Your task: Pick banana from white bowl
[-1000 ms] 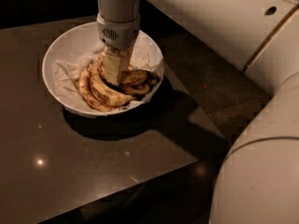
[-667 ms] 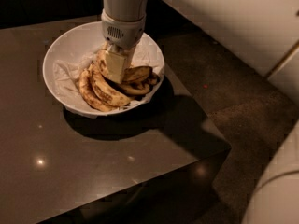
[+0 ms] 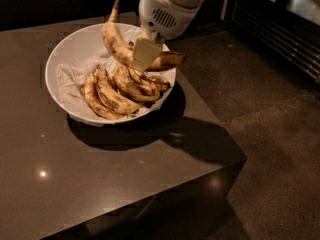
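The white bowl (image 3: 65, 54) sits on the dark table toward its back edge, lined with crumpled white paper. My gripper (image 3: 141, 55) hangs over the bowl's right half and is shut on the banana (image 3: 118, 43). The banana is lifted clear of the pile, its long thin stem pointing up at the back and its brown-darkened end (image 3: 169, 60) sticking out to the right over the rim. Several spotted bananas (image 3: 116, 90) stay in the bowl below it.
The dark glossy table (image 3: 100, 174) has its right edge and front corner close to the bowl. Beyond that edge is dark floor (image 3: 270, 134). A dark slatted wall or rail (image 3: 285, 34) runs along the back right.
My gripper has risen from the pile with the banana shut in it; the banana now hangs above the bowl. The view has stayed the same.
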Motion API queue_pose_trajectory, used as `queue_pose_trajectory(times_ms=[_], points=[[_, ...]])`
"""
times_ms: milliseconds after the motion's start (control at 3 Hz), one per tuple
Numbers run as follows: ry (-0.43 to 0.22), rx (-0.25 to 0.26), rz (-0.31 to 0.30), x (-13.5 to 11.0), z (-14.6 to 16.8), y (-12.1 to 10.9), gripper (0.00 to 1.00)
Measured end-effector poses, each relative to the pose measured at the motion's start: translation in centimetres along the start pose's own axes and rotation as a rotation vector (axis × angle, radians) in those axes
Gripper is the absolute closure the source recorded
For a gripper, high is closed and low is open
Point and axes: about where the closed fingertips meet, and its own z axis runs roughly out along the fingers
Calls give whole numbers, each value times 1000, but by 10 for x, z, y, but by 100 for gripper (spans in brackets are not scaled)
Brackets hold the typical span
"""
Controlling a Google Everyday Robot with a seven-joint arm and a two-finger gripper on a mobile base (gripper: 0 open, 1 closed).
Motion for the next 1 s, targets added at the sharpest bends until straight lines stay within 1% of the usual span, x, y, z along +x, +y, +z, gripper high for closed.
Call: queue_pose_trajectory(times_ms=[333, 667, 1000], points=[[-73, 21, -54, 6, -29, 6, 100], [-76, -16, -110, 30, -54, 30, 100], [-76, -16, -110, 30, -54, 30, 100]])
